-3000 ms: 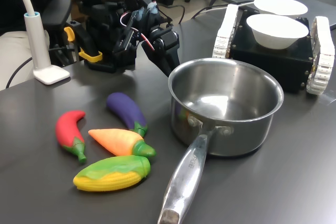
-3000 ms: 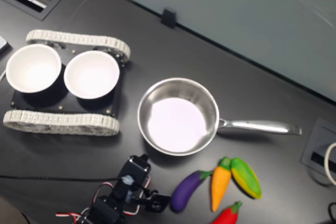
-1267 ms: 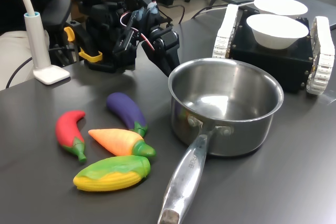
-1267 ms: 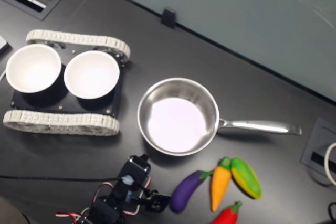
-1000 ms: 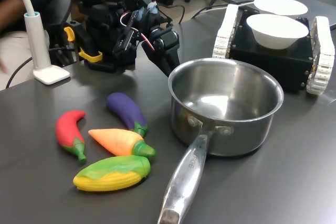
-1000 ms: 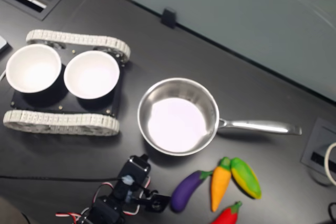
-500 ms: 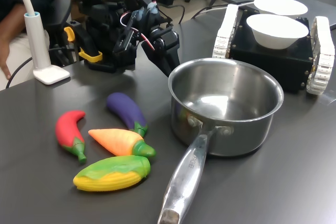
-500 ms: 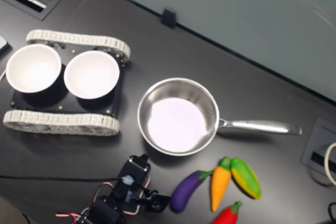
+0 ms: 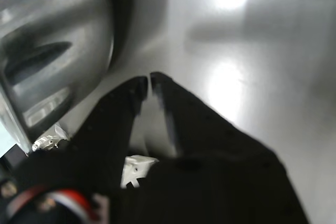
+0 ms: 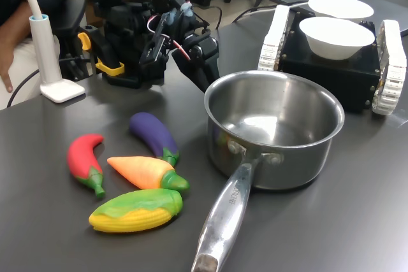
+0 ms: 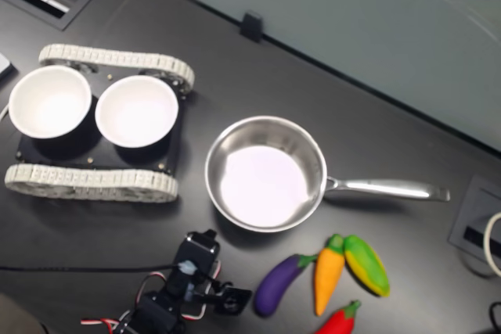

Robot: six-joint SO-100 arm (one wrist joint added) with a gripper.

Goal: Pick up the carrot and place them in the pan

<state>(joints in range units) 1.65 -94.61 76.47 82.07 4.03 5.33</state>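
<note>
The orange carrot [image 10: 143,171] with its green stem lies on the dark table between a purple eggplant and a corn, at the first exterior view's left of the pan [image 10: 294,162]. In the second exterior view the carrot [image 11: 327,275] lies below the pan [image 11: 209,174], whose long handle points right. The pan holds nothing. My gripper [image 10: 206,79] hangs just behind the pan's rim, fingers pointing down, well apart from the carrot. In the wrist view the gripper [image 9: 149,78] is shut with nothing in it, beside the pan's shiny wall [image 9: 52,51].
A purple eggplant [image 10: 153,133], a red chili [image 10: 86,160] and a yellow-green corn [image 10: 137,210] lie around the carrot. A black tracked base [image 10: 331,71] carries two white bowls [image 10: 336,36] behind the pan. A white lamp foot [image 10: 62,89] and a person's hand [image 10: 5,71] are at the far left.
The arm has shifted slightly, the gripper moving a little sideways by the pan's rim. A person's hand has come in at the first exterior view's left edge. The vegetables and pan have not moved.
</note>
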